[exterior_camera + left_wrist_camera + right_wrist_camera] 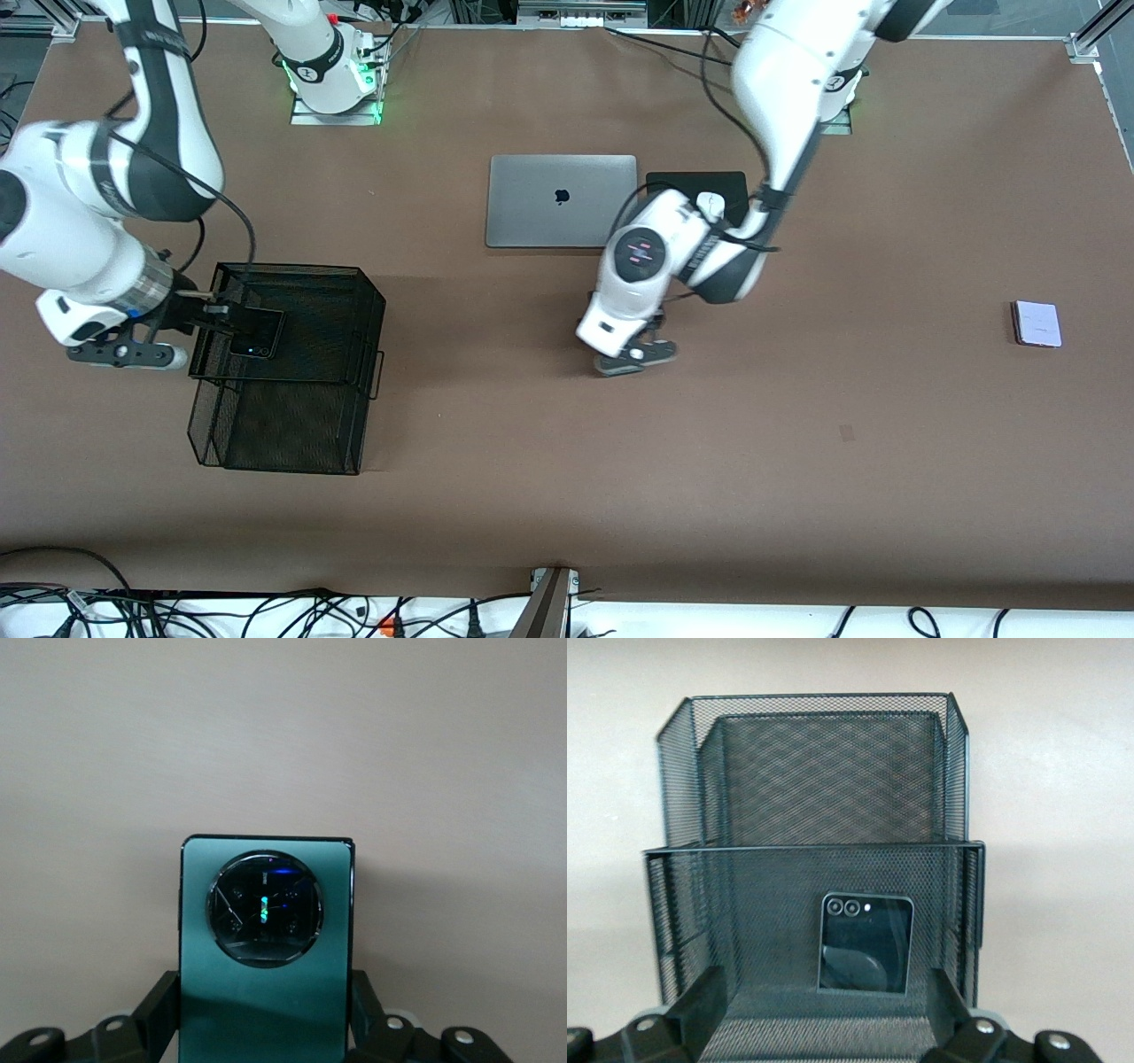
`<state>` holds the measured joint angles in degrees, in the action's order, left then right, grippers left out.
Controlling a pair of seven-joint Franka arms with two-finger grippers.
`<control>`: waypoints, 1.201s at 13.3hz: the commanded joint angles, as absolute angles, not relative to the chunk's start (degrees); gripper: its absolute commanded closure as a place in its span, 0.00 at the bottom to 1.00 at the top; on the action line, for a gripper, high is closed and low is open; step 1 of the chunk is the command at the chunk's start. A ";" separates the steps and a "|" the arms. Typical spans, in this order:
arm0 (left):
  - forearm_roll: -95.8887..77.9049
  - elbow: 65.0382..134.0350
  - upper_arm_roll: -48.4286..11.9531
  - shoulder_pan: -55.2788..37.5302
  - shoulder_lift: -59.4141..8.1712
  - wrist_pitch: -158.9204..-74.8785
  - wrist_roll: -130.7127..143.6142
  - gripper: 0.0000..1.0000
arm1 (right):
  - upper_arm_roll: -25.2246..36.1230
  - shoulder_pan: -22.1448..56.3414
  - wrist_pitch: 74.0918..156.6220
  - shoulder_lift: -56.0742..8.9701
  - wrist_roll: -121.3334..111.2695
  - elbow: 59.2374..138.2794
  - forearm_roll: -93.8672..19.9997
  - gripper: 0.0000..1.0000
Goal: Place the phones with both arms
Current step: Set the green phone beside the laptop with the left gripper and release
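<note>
My left gripper [634,354] is low over the middle of the table, shut on the long dark green phone [266,992], with a finger on each long edge. The phone's round camera ring [265,908] faces the wrist. In the front view the hand hides this phone. My right gripper [217,315] is open and empty at the edge of the black mesh basket [372,297]. The small black flip phone [257,333] lies in the basket's upper tier, just past the fingertips [710,985], and shows in the right wrist view [865,943]. The pale pink-lavender flip phone [1036,323] lies at the left arm's end.
A silver laptop [561,200] lies shut near the bases. Beside it a white mouse [710,206] sits on a black pad [682,182], partly under the left arm. The basket's lower tier [283,425] opens nearer the front camera.
</note>
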<state>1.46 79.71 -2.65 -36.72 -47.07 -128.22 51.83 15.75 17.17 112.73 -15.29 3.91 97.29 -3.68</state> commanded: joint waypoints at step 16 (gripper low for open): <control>2.90 57.13 9.93 -53.00 -63.64 -130.96 55.55 0.00 | 15.47 17.58 97.47 -14.77 5.54 87.98 -4.66 0.00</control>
